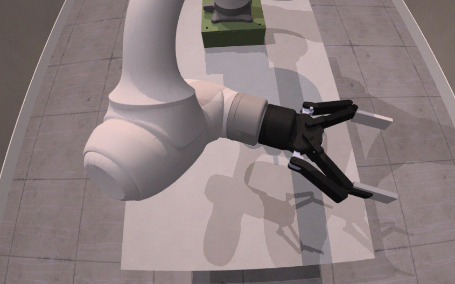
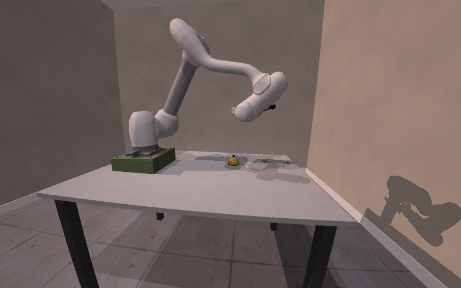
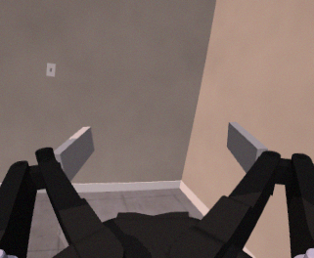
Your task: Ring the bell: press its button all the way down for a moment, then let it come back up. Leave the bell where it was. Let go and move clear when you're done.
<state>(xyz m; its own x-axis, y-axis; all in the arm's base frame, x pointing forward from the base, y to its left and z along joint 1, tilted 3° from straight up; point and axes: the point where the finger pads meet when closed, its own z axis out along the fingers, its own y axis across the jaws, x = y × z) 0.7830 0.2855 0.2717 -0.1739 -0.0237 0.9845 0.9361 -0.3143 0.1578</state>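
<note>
Yellow bell (image 2: 233,161) on the white table (image 2: 203,193), near its far edge, right of the green base plate (image 2: 131,166). High above, well apart from it: gripper (image 1: 373,156), fingers spread wide, holding nothing, aimed level toward the wall corner.

One bell (image 2: 233,161), one table (image 2: 189,200), one arm (image 2: 221,66), one green base (image 2: 131,166).

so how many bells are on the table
1. A small orange dome-shaped bell with a dark button on top sits on the white table, right of the green base block. In the top view the white arm hides it.
</note>
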